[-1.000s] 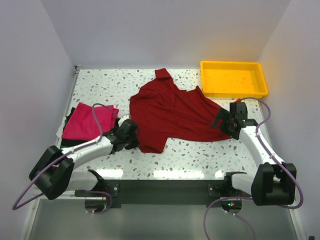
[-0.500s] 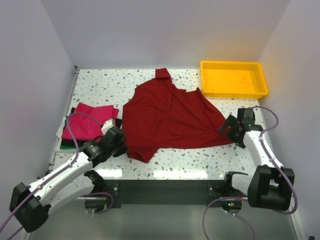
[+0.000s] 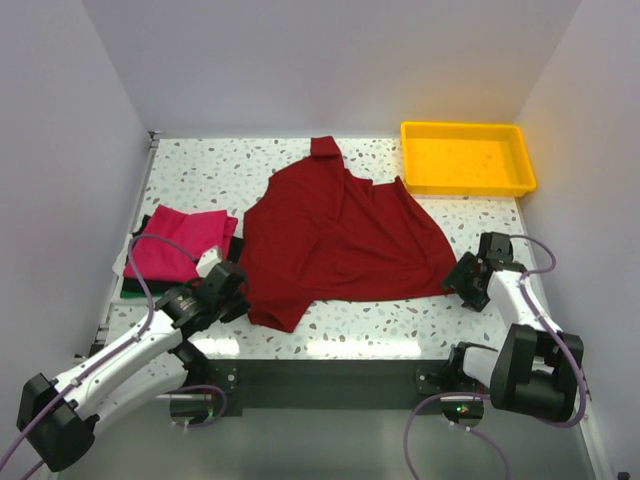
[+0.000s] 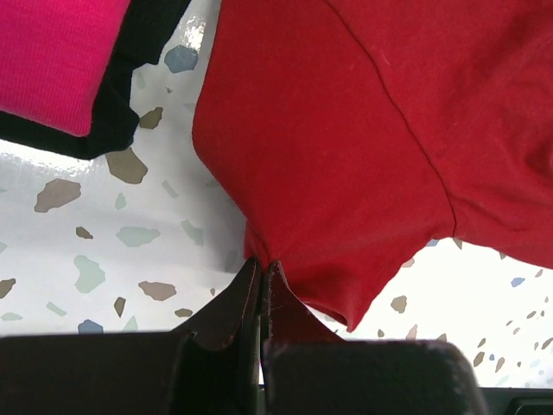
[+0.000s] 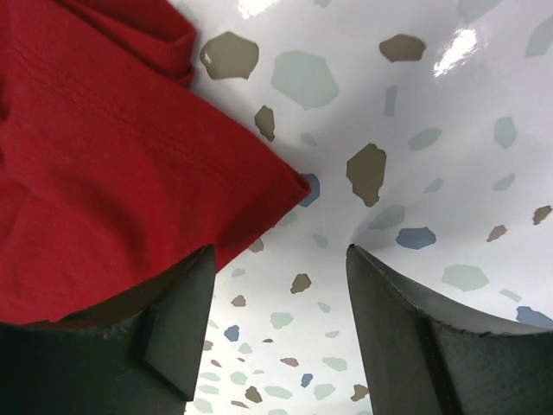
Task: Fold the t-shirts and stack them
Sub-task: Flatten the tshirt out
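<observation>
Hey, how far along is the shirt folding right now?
Done: a folded pink shirt rests on a dark shirt. In hand: the left fingers pinch the near edge of the spread crimson shirt; the right fingers stand open at its right corner. Left: folding and stacking it.

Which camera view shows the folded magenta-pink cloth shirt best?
The top external view: there the folded magenta-pink cloth shirt appears almost whole. The left wrist view catches only one corner; the right wrist view shows nothing of it.

The speckled terrazzo table (image 3: 200, 175) carries a crimson t-shirt (image 3: 340, 235) spread mid-table; a folded black shirt (image 4: 121, 121) at left; a yellow tray (image 3: 468, 126) at the far right.
</observation>
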Motion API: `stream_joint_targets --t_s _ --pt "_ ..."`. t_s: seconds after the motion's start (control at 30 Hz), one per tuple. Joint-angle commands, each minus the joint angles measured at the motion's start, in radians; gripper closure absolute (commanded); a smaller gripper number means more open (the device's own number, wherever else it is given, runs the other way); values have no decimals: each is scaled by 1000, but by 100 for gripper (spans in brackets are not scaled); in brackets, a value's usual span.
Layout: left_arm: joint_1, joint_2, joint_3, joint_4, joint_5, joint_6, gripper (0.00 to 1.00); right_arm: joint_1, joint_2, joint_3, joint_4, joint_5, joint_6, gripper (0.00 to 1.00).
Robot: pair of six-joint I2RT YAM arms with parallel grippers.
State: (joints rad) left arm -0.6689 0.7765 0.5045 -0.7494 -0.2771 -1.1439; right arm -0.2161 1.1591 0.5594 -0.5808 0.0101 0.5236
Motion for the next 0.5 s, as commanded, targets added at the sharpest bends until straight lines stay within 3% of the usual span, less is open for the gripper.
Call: stream_joint_targets --t_s 0.0,0.13,0.23,0.47 --pt "-3 -17 -12 -14 -19 -25 100 1 -1 -21 12 -61 15 36" --pt "-1 -23 -11 -25 -27 -27 100 0 -24 -38 -4 -93 15 38" --pt "-1 -31 -20 -25 -36 -28 100 1 -32 -30 25 -36 26 47" --pt "-3 -60 -20 -8 -39 -8 100 0 66 -42 151 -21 27 53"
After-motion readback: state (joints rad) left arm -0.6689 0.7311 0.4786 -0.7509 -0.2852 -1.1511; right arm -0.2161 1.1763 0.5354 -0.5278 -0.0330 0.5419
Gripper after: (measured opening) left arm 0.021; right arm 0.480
